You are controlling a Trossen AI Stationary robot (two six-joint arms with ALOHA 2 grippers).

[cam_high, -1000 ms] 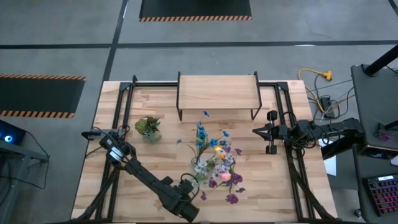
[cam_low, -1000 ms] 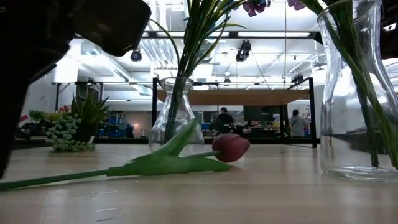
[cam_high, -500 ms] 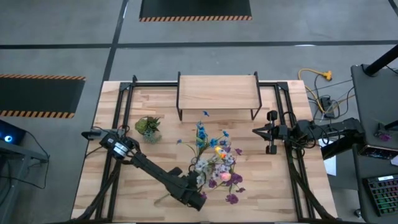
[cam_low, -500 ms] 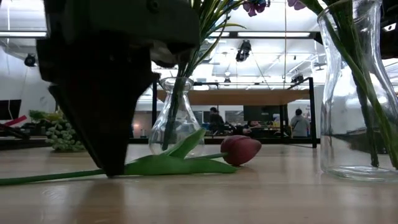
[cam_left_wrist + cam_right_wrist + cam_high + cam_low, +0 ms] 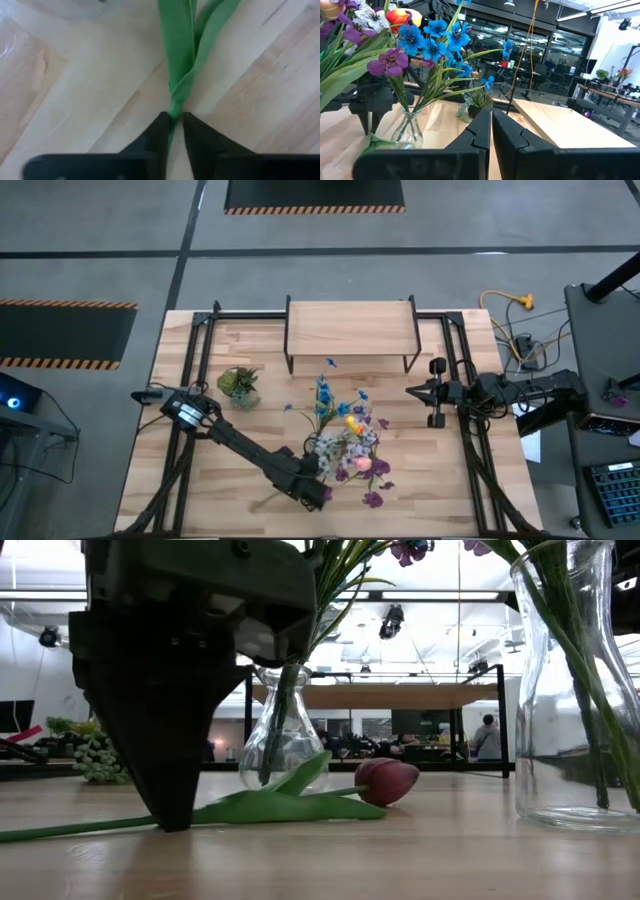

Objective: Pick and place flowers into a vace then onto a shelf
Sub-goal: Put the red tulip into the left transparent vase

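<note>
A red tulip lies flat on the wooden table near its front edge, its bloom (image 5: 388, 780) beside its broad green leaves (image 5: 285, 803); the long stalk (image 5: 60, 829) runs off toward the left. My left gripper (image 5: 173, 120) points down over it (image 5: 315, 492), shut on the stalk. A small glass vase (image 5: 283, 740) of blue flowers and a larger glass vase (image 5: 575, 690) with stems stand just behind. The shelf (image 5: 350, 328) stands at the far edge. My right gripper (image 5: 490, 131) waits shut at the table's right side (image 5: 432, 393). My left gripper pinches the tulip's thin green stalk (image 5: 175, 109) between its two fingertips (image 5: 161, 129), just below where the leaves branch off. The fingers come from above, pointing down, and lie across the stalk. The tulip rests flat on the table along its whole length.
A small green potted plant (image 5: 238, 385) sits at the left, behind my left arm. The two vases with their mixed blooms (image 5: 345, 442) crowd the space right beside the gripper. Black frame rails (image 5: 465, 380) run along both sides of the table.
My left gripper has moved from the near edge toward the vases and come down onto the tulip's stalk until its tips reach the table. The tulip's bloom and leaves have shifted slightly to the right in the low view.
</note>
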